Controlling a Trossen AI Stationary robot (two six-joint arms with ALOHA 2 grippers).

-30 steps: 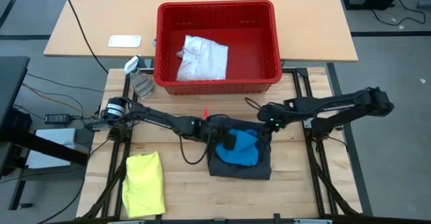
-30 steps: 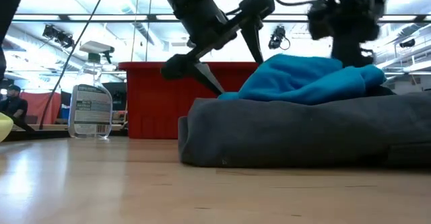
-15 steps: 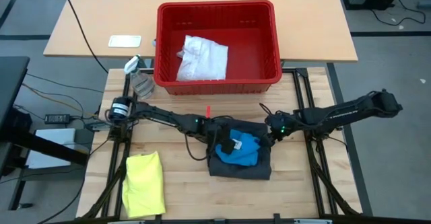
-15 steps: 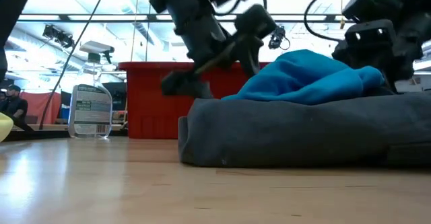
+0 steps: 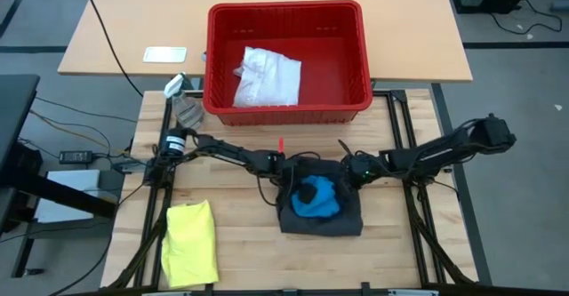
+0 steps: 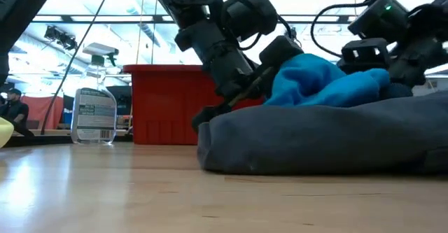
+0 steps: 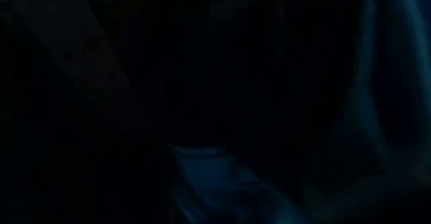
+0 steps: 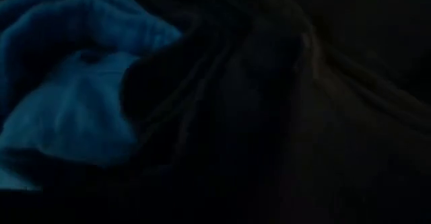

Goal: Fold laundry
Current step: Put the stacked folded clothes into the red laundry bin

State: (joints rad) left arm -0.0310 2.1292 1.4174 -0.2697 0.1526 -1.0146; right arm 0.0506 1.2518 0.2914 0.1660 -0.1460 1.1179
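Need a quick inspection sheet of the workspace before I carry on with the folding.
Surface: wooden table, bare boards at the front.
Job's things: bright blue piece bunched on the dark grey shorts; yellow shirt lying front left.
Clutter: red basket holding a white item; spray bottle beside it.
Grippers: left gripper at the pile's left edge; right gripper at its right edge; neither visibly holds cloth.
Cables: black cables off the table's left side.
Surroundings: second table behind, small white object on it.
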